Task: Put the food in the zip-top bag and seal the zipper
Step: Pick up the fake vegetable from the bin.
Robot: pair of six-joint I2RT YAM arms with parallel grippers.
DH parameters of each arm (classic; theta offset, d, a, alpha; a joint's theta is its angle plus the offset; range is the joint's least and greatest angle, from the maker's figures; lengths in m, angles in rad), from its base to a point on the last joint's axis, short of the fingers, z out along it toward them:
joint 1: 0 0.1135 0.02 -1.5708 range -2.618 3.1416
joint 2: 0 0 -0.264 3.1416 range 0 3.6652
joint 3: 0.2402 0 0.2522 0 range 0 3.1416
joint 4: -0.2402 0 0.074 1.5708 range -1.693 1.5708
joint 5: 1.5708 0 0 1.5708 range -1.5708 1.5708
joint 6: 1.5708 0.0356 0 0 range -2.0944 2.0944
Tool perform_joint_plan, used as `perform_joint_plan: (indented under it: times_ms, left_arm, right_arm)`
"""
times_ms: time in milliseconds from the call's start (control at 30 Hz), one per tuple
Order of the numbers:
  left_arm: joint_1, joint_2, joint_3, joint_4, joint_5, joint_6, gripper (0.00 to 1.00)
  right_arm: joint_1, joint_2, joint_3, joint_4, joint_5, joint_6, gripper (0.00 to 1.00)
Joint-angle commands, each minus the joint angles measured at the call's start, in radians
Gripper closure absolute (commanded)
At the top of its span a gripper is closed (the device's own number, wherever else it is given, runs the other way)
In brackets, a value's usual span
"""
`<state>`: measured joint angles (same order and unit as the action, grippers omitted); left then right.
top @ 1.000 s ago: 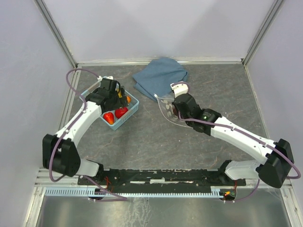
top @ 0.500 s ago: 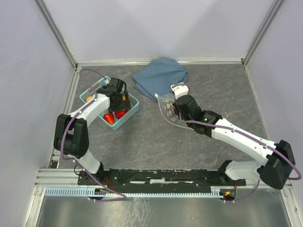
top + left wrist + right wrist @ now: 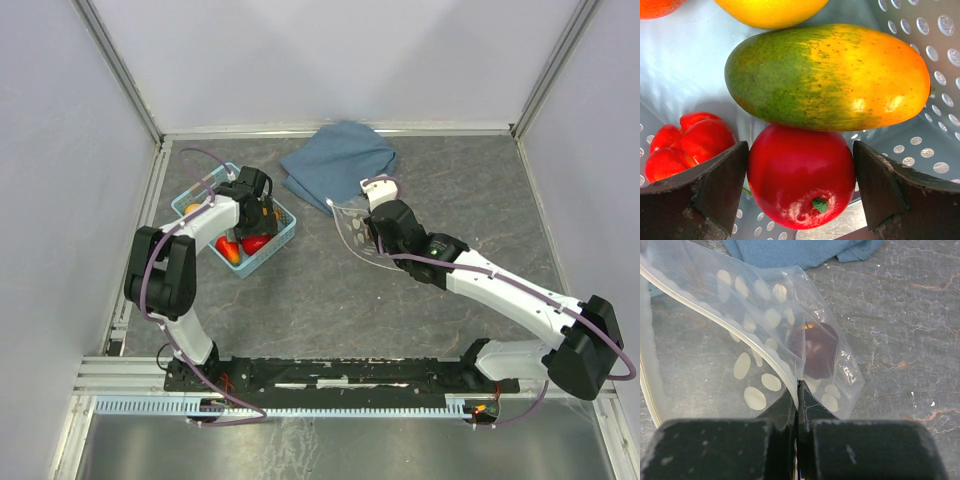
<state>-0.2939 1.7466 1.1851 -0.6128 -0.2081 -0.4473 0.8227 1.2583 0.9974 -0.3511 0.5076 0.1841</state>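
My left gripper (image 3: 257, 213) is down in the light-blue basket (image 3: 272, 247), open, its jaws standing either side of a round red fruit (image 3: 800, 175) and very close to its flanks. Beyond that fruit lie a green-orange mango (image 3: 830, 75), a yellow fruit (image 3: 770, 10) and a lobed red fruit (image 3: 685, 145). My right gripper (image 3: 798, 385) is shut on the zip-top bag (image 3: 755, 340), pinching it at the pale zipper (image 3: 715, 310). The bag (image 3: 352, 235) is clear with white dots and hangs tilted off the table. A dark purple fruit (image 3: 815, 350) sits inside it.
A folded blue cloth (image 3: 340, 160) lies at the back of the grey table, just behind the bag, and also shows as blue cloth (image 3: 790, 250) in the right wrist view. The basket stands near the left metal rail (image 3: 150, 215). White walls close in the table.
The left arm folded in, its elbow swinging toward the table, and its gripper shifted a little right within the basket. The right arm and the bag barely moved.
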Motion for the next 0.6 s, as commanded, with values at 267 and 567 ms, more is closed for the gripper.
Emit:
perform_joint_plan:
  times_ms: [267,567]
  left_arm:
    - [-0.005,-0.168,-0.054,0.056,-0.009,-0.014,0.32]
    - [-0.007,-0.402,-0.138,0.122,0.019,-0.061,0.35]
  right_arm:
    - [-0.004,-0.001,0.016,0.025,0.004,-0.006,0.98]
    - [-0.003,0.018,0.048,0.007,-0.015,0.004,0.98]
